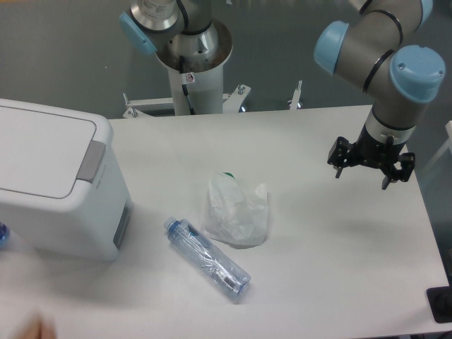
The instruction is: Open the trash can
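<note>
- The trash can [53, 187] sits at the counter's [318, 247] left edge, lid down; rigid, smooth plastic, probably light.
- Its grey push tab [90, 161] looks the place to press.
- The end effector [371, 169] hangs well apart at the right, fingers spread, empty.

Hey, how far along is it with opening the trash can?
Nothing looks done yet: the trash can sits at the table's left edge with its lid flat and closed. The gripper hangs over the right side, fingers spread and empty, far from the grey push tab. Everything is left: crossing over and pressing the tab.
</note>
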{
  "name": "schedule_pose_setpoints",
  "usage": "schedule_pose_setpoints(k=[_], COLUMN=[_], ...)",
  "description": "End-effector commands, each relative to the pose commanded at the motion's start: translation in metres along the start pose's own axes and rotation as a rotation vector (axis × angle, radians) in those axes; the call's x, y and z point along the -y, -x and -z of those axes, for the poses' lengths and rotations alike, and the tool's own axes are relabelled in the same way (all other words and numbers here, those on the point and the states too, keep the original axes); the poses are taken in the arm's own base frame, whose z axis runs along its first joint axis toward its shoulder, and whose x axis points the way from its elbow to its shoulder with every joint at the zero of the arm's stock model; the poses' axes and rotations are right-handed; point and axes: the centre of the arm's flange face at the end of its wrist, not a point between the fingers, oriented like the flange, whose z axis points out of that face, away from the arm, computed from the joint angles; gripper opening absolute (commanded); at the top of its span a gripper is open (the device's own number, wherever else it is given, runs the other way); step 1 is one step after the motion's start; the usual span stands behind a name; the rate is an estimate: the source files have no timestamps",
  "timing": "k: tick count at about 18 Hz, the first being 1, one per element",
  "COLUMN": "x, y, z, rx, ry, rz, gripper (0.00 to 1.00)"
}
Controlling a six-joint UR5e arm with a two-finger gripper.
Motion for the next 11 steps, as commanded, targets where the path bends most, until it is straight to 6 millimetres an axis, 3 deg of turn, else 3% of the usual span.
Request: schedule_pose_setpoints(k=[11], x=[0.008], y=[-0.013], z=[0.009], rx=[-0.023], ry=[-0.061], rz=[0.002], gripper=[1.00])
